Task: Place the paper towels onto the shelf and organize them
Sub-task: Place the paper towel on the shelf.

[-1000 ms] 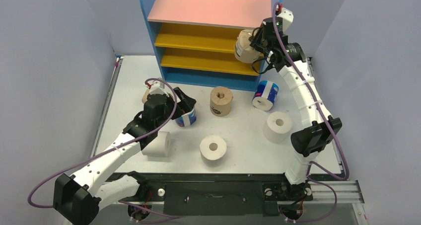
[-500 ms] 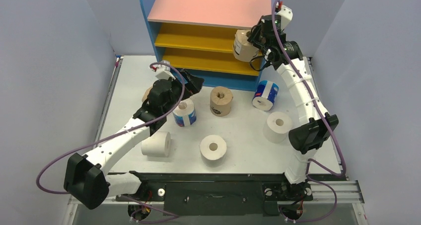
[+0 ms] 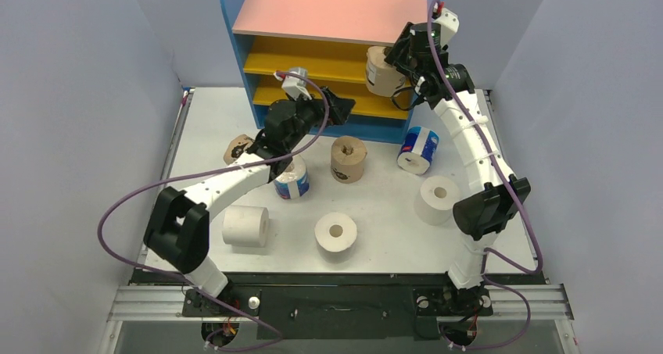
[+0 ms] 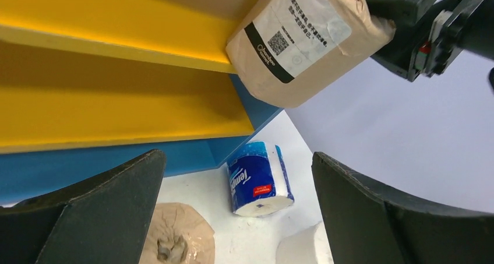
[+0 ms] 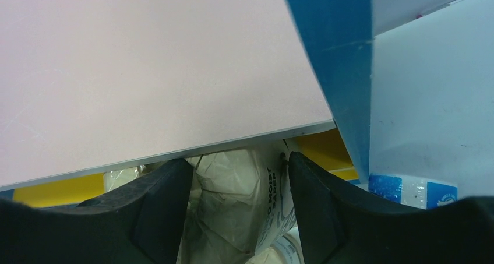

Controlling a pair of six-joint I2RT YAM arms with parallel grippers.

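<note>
The shelf (image 3: pixel 336 14) stands at the back, with a pink top, yellow boards and a blue base. My right gripper (image 3: pixel 397 57) is opening around a tan-wrapped paper towel roll (image 3: pixel 380 68) at the right end of the upper yellow board, under the pink top (image 5: pixel 145 71). The roll (image 5: pixel 239 194) sits between my right fingers. My left gripper (image 3: pixel 335 109) is open and empty in front of the lower yellow board; its view shows the same tan roll (image 4: pixel 303 39). Several rolls lie on the table: tan (image 3: pixel 348 159), blue-and-white (image 3: pixel 418 149), white (image 3: pixel 336 233).
Another blue-and-white roll (image 3: pixel 293 180) and a tan roll (image 3: pixel 237 147) lie partly under my left arm. White rolls lie at the front left (image 3: pixel 246 226) and at the right (image 3: pixel 436 199). The shelf's blue side panel (image 5: pixel 338 60) is close to my right gripper.
My left arm has swung up and right from the blue-and-white roll on the table to the shelf front, still open and empty. My right gripper has pushed the tan roll slightly further towards the shelf.
</note>
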